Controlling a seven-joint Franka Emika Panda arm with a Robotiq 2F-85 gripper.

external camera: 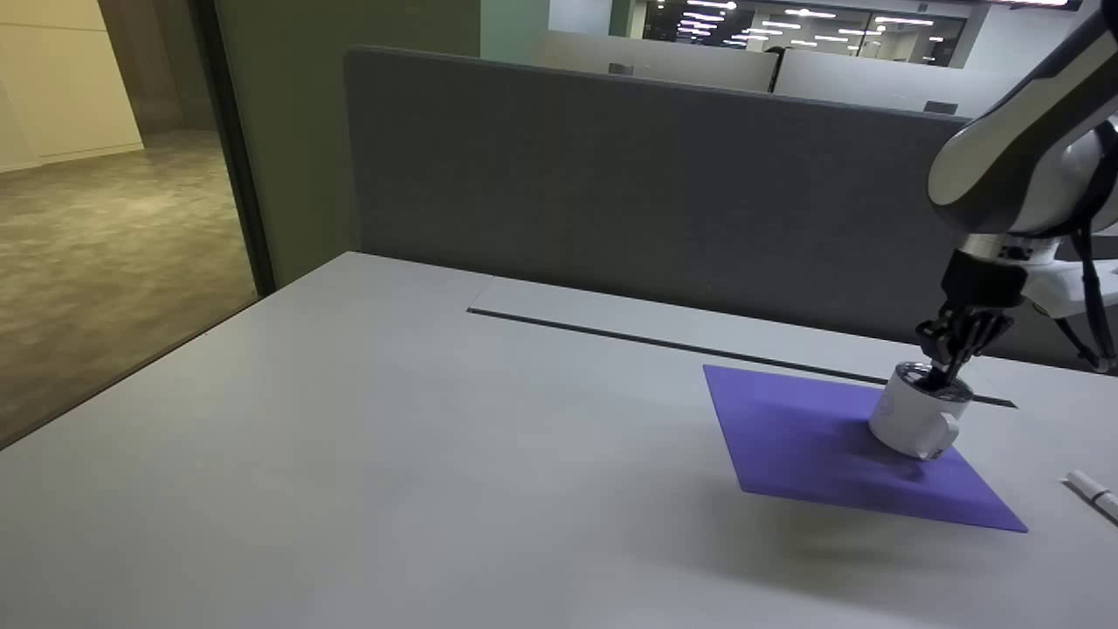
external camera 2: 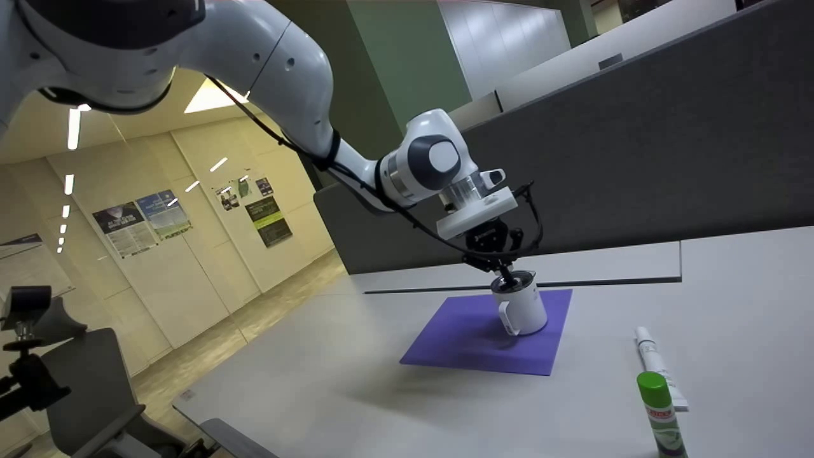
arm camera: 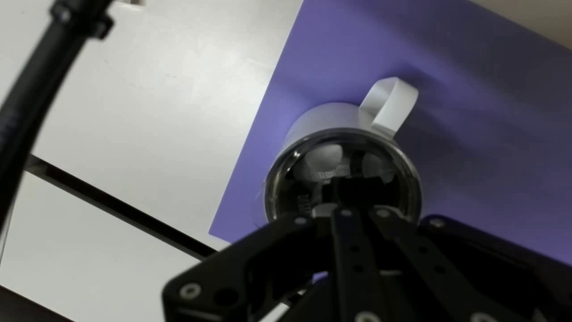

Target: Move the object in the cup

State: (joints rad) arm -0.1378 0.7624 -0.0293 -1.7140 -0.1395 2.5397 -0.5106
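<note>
The pale table [external camera: 437,454] has a narrow dark slot [arm camera: 116,207] running along its far side. Just in front of the slot, a flat purple mat [external camera 2: 439,340] lies on the table. Apart from it, to the right, lies a white tube [external camera 2: 650,353]. In an exterior view a green-capped container [external camera 2: 661,420] is nearer, partly hiding the tube; its lower end is out of frame.

In an exterior view, no wording can be read for certain; print too blurred to make out stands on the green-capped stick [external camera 2: 662,413] and white tube [external camera 2: 654,357] right of the purple mat [external camera 2: 448,337], and on wall posters [external camera 2: 127,230] left of it.
</note>
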